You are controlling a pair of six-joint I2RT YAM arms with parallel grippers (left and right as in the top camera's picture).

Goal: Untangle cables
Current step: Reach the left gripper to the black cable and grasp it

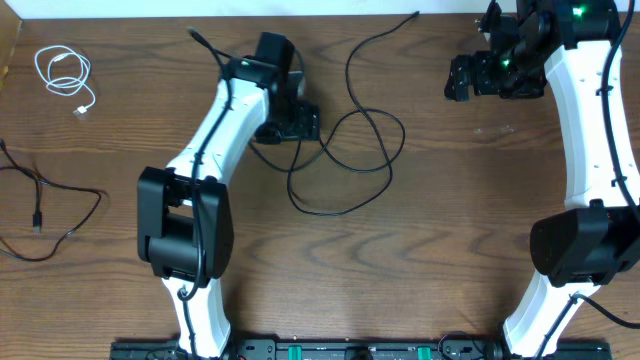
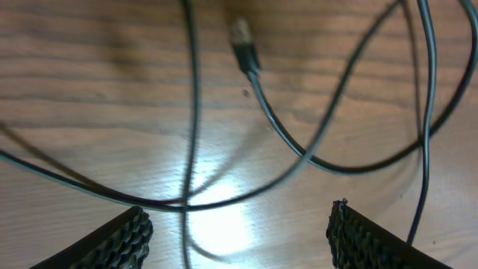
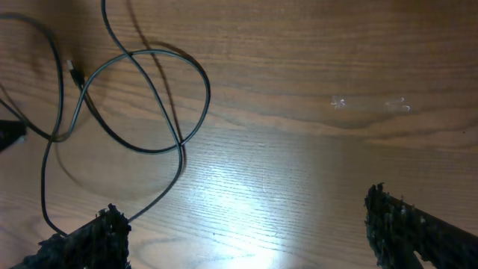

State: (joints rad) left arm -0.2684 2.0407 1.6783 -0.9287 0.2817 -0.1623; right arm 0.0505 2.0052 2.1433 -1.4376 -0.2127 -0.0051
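A long black cable lies in crossing loops on the wooden table, from the back edge to the middle. My left gripper is low over its left end. In the left wrist view the fingers are open, with crossing strands and a plug end lying just ahead; one strand runs down between the fingers. My right gripper is at the back right, apart from the cable. It is open and empty, and the loops show to its upper left.
A coiled white cable lies at the back left. Another black cable lies loosely at the left edge. Bare wood fills the front middle and right.
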